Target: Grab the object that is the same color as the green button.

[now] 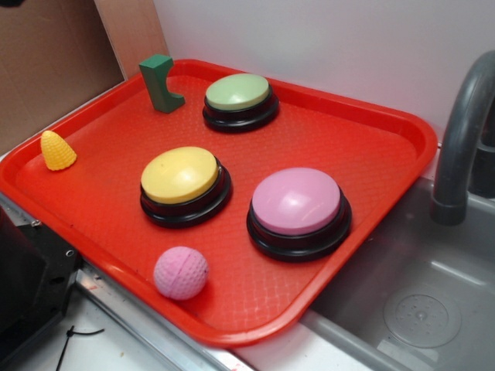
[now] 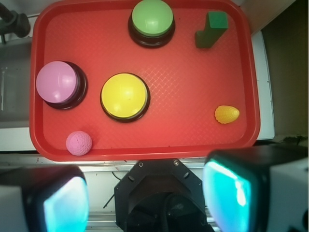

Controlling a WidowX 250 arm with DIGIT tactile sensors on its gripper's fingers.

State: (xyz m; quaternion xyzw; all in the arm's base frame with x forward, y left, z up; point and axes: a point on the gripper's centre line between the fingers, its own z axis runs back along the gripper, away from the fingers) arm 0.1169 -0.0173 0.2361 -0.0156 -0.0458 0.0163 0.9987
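Observation:
A small dark green L-shaped block (image 1: pixel 160 83) stands at the far left corner of the red tray (image 1: pixel 371 178); in the wrist view the block (image 2: pixel 211 30) is at the upper right. The green button (image 1: pixel 238 99) sits just right of it on a black base, and shows in the wrist view (image 2: pixel 152 21) at the top middle. My gripper (image 2: pixel 145 198) is open and empty, high above and off the tray's near edge, its two fingers wide apart with teal pads (image 2: pixel 227 193). The gripper does not show in the exterior view.
On the tray are also a yellow button (image 1: pixel 184 184), a pink button (image 1: pixel 298 210), a pink ball (image 1: pixel 181 272) near the front rim and a yellow corn-shaped cone (image 1: pixel 57 151) at the left. A grey sink (image 1: pixel 418 301) with a faucet (image 1: pixel 460 139) lies to the right. The black robot base (image 2: pixel 164 193) is below the gripper.

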